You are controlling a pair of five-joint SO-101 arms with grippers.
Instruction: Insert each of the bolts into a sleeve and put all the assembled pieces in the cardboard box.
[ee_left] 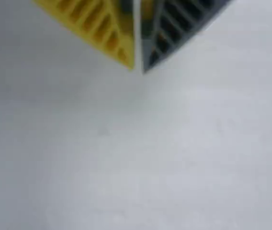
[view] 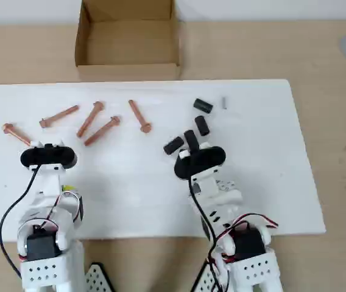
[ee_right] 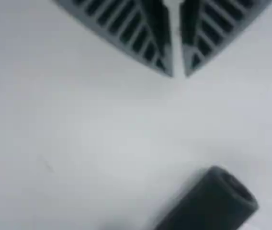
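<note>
Where the high view looks down on the wooden counter [view: 334, 128], a white sheet [view: 130, 194] covers its middle. Five copper-coloured bolts [view: 91, 118], each a thin shank with a wider head, lie scattered on the sheet's left part: one far left [view: 16, 134], one beside it [view: 59, 115], one low in the group [view: 102, 131] and one off to the right [view: 139, 115]. Four short black sleeves [view: 203, 106] lie apart from the bolts on the right part, with the others at [view: 201, 125], [view: 173, 145] and [view: 191, 140]; the last sits just in front of the right arm [view: 200, 161]. The left arm [view: 48, 157] stands below the bolts. The cardboard box [view: 84, 42] sits beyond the sheet, open at the top, its bare brown floor showing.

In the left wrist view, the left gripper [ee_left: 138, 67] hangs over plain white sheet, its yellow and black fingers [ee_left: 102, 28] pressed together with nothing between them.

In the right wrist view, the right gripper [ee_right: 176, 72] is closed too, its dark ribbed fingers [ee_right: 131, 33] almost meeting and gripping nothing. A black sleeve [ee_right: 212, 201], a round tube lying on its side, rests on the sheet near the fingertips without touching them.
</note>
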